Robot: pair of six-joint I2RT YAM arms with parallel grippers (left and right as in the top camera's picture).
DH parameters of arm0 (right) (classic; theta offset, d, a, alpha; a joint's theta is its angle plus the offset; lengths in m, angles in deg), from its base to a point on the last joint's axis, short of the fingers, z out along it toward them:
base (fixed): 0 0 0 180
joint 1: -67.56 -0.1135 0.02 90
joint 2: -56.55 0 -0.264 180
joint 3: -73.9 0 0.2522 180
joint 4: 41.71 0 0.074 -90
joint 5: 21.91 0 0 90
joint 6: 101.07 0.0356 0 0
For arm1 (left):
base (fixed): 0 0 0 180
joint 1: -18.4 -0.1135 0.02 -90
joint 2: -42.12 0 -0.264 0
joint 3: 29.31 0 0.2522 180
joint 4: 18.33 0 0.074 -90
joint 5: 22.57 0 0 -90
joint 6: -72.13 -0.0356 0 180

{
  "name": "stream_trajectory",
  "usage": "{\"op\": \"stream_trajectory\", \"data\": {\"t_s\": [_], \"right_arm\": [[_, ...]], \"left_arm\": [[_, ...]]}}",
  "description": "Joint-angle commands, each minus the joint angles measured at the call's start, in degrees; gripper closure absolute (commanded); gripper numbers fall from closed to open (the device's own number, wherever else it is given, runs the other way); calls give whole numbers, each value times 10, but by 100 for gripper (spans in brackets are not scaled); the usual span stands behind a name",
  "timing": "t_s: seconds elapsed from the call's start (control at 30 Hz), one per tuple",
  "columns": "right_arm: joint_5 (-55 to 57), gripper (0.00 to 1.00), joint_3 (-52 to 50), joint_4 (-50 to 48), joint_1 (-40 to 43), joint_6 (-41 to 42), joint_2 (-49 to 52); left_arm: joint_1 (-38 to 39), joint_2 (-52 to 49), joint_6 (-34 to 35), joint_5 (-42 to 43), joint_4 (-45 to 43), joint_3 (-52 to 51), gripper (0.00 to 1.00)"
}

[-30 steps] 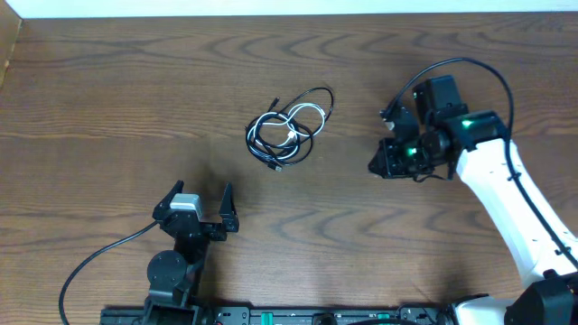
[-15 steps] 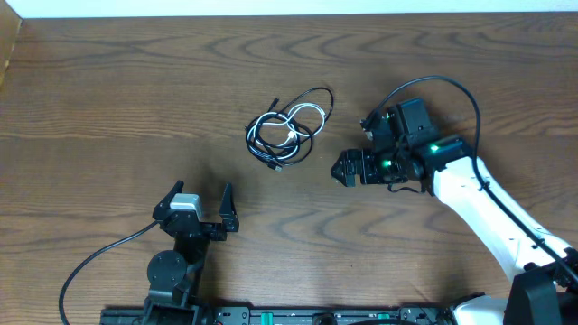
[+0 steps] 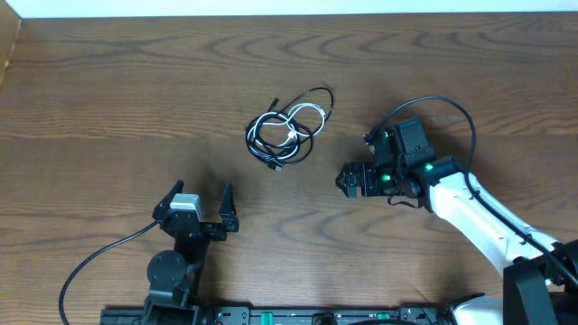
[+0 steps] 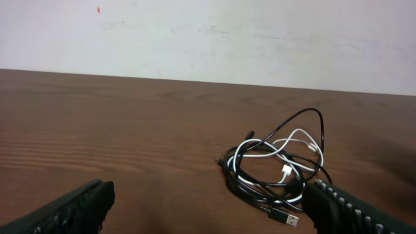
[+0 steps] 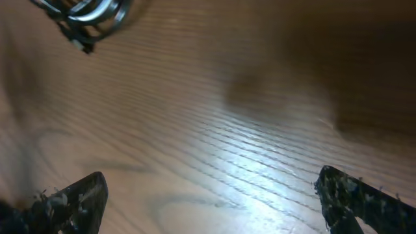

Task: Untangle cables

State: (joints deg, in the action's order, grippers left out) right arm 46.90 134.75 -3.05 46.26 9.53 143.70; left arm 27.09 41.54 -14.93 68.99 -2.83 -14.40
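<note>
The cables point(image 3: 289, 129) lie in one tangled bundle at the table's middle: a short white cord looped among longer black ones, with a USB plug at the lower edge. In the left wrist view the cables point(image 4: 279, 170) lie ahead and to the right of my left gripper point(image 4: 208, 201). That left gripper point(image 3: 197, 199) stands open near the front edge, well short of the bundle. My right gripper point(image 3: 347, 179) is open and low over the wood, to the right of and slightly nearer than the tangle. The right wrist view shows the cables point(image 5: 84, 16) at its top left, with nothing between the right gripper point(image 5: 211, 198) jaws.
A white wall point(image 4: 208, 32) runs behind the table's far edge. A thick black wire point(image 3: 95, 262) curves from the left arm's base at the front left. The right arm's white link point(image 3: 492, 226) stretches across the front right.
My right gripper has swung left and nearer, from the right side to just beside the tangle. The left arm and the cables have not moved.
</note>
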Motion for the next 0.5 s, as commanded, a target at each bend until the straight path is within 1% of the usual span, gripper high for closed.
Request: {"op": "stream_trajectory", "data": {"t_s": [0.0,0.23,0.47], "right_arm": [[23,1,-18,-14,-5,4,2],[31,1,-42,-59,-5,4,2],[31,1,-42,-62,-5,4,2]], "left_arm": [[1,3,-1,-8,23,-9,2],[1,3,-1,-8,23,-9,2],[1,3,-1,-8,23,-9,2]]}}
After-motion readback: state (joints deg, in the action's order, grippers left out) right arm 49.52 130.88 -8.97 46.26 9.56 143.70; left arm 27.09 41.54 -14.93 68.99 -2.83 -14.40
